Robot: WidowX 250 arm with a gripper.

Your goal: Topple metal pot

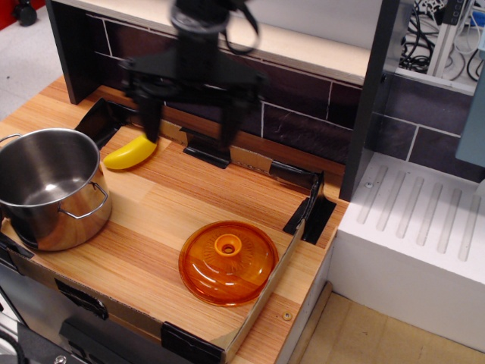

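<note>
The metal pot (49, 186) stands upright at the left edge of the wooden counter, shiny steel with thin wire loop handles and an empty reflective inside. My gripper (189, 129) is black and blurred by motion. It hangs open and empty above the back of the counter, to the right of the pot and above it. Its left finger (150, 121) is just over the yellow banana (131, 152).
An orange translucent domed lid (227, 262) lies on the front right of the counter. A dark tiled back wall (303, 106) runs behind. Black corner brackets (307, 205) sit at the tray's edges. A white ribbed drainboard (420, 220) is on the right.
</note>
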